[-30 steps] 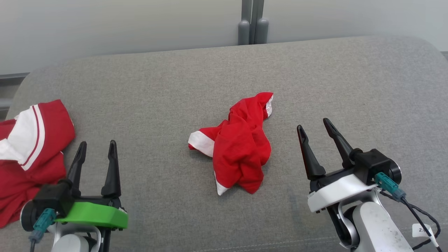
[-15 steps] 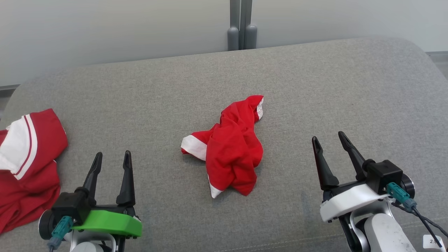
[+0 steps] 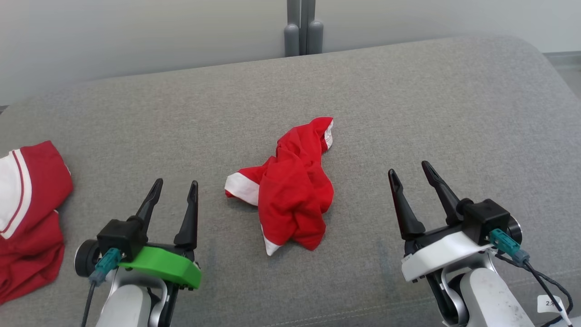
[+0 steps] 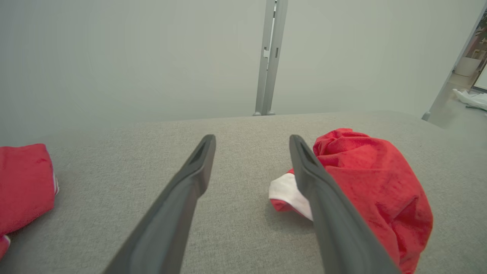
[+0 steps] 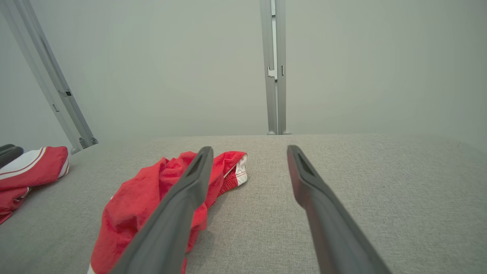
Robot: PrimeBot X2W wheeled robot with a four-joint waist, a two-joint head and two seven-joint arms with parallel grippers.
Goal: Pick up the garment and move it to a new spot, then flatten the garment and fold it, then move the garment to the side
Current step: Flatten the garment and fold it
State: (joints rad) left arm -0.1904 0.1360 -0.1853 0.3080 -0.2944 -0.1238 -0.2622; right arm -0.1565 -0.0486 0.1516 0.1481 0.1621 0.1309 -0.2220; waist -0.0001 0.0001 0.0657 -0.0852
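Note:
A crumpled red garment [image 3: 292, 190] with white trim lies in a heap at the middle of the grey cushioned surface [image 3: 408, 104]. My left gripper [image 3: 174, 186] hovers open to its lower left, nothing between its fingers. On the other side my right gripper [image 3: 408, 170] stands open too, and empty. The left wrist view has the garment [image 4: 373, 190] just right of the gripper [image 4: 251, 140]. In the right wrist view the garment [image 5: 152, 198] lies left of the gripper [image 5: 247, 150], partly behind the left finger.
A second red and white garment [image 3: 27, 213] lies at the surface's left edge, seen also in the wrist views [image 4: 23, 186] [image 5: 30, 167]. A grey post [image 3: 299, 27] stands behind the surface against a pale wall. Bare grey fabric stretches right of the heap.
The head camera has shifted, so the whole scene slid left. My left gripper has moved rightward, closer to the heap. The right gripper stays about where it was, still open.

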